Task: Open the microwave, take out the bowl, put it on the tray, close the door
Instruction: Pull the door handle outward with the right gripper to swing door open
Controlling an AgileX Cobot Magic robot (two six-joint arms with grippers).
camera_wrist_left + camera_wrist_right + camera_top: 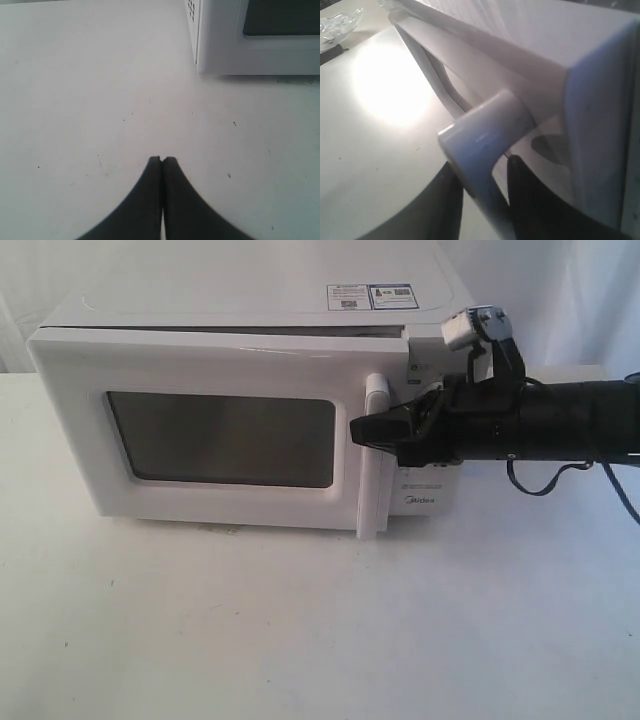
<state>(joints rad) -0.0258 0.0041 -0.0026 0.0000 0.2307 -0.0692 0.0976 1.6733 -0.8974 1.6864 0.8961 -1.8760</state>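
The white microwave (250, 300) stands at the back of the table. Its door (80, 440), with a dark window (220, 438), is slightly ajar, with a dark gap along its top edge. My right gripper (362, 430) reaches in from the right and is shut on the door's vertical white handle (376, 465). In the right wrist view the handle (480, 135) sits between the black fingers (520, 180). My left gripper (162, 159) is shut and empty, held well above the bare table near the microwave's corner (210, 50). The bowl is hidden.
The control panel with the Midea logo (425, 502) lies behind my right arm. A clear crinkled glassy dish (335, 22) sits on the table at the edge of the right wrist view; I cannot tell if it is the tray. The white table (300, 640) spreads in front.
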